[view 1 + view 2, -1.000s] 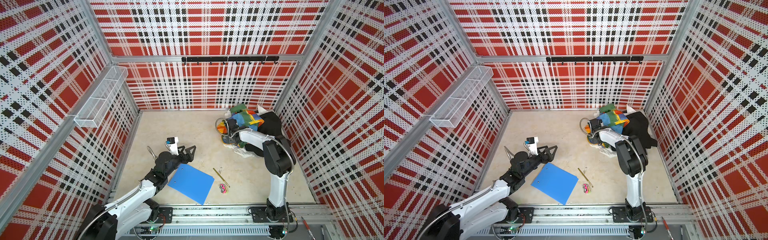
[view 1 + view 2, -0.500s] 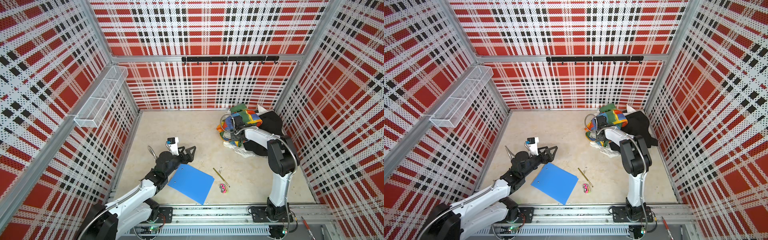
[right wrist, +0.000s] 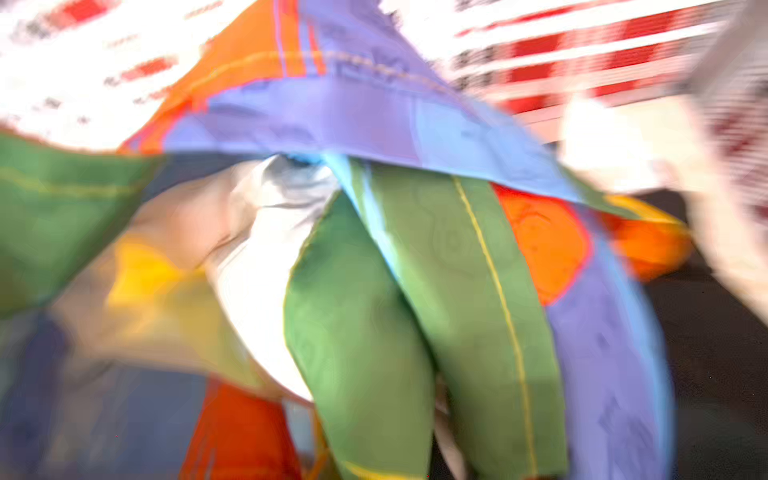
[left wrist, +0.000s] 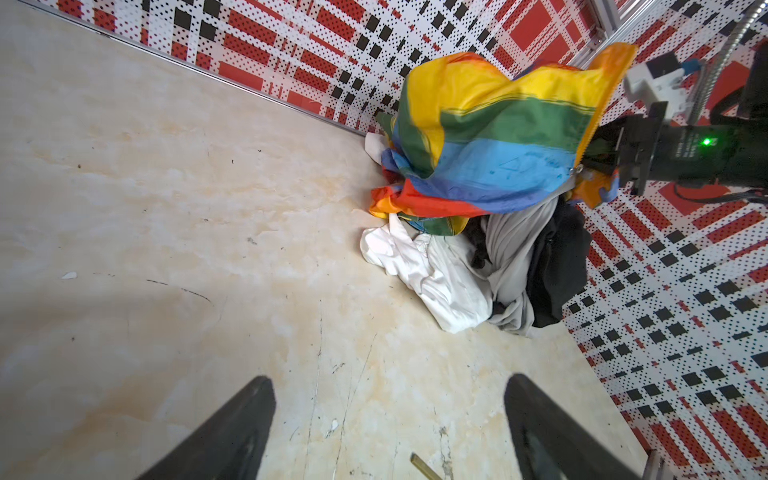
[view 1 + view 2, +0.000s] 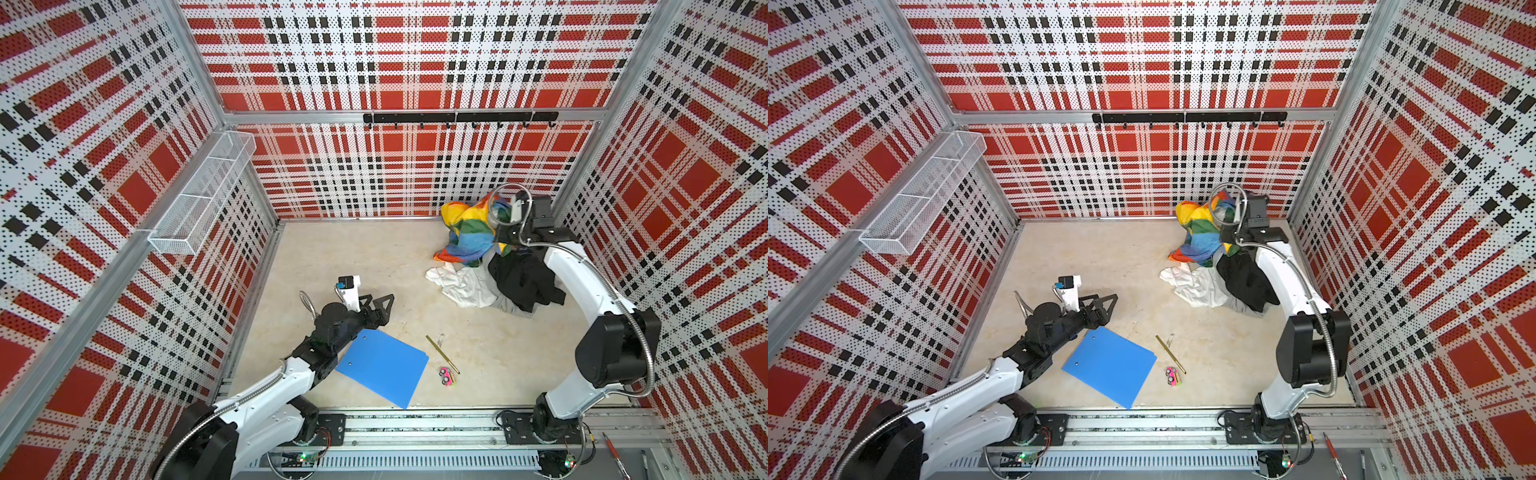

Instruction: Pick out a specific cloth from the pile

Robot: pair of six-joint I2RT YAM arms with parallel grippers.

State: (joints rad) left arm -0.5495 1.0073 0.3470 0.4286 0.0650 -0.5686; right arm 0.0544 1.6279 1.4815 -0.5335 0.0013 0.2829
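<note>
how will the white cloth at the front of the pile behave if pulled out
Probably floppy: the white cloth lies crumpled in soft folds. It may snag or drag its neighbours, since the rainbow-striped cloth and grey cloth overlap its edge. Likely light: the fabric looks thin.

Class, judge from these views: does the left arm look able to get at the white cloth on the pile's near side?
Probably yes. The left gripper, fingers open, faces the white cloth across bare floor; nothing lies between. Whether the arm stretches that far is unsure.
</note>
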